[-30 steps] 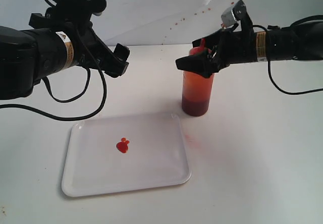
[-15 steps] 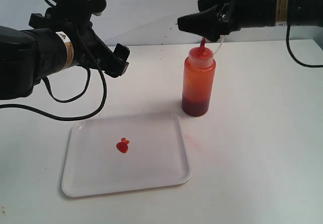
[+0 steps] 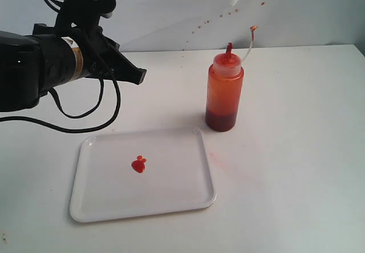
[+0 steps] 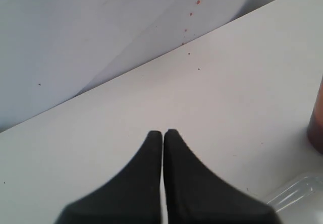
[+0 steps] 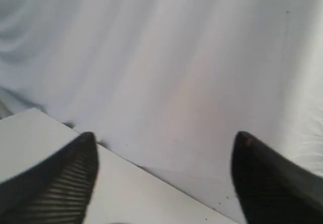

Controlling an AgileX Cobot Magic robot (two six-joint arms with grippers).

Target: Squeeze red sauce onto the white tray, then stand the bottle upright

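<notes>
Right jaws have quit the bottle (image 3: 223, 96), wide apart, empty; left jaws closed, empty. Left-arm label (image 3: 73, 59) probably unreadable; white counter (image 3: 285, 167).

Upright on table (image 3: 296, 150): bottle (image 3: 224, 96), just beyond white tray (image 3: 171, 199) corner. Mid-tray: red sauce (image 3: 138, 164) blob. Aloft: left gripper (image 3: 137, 75).

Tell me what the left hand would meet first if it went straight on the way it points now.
Probably the bare table, short of the wall behind it, though depth is unclear. The left hand is shut, and the bottle stands to the side of its line.
</notes>
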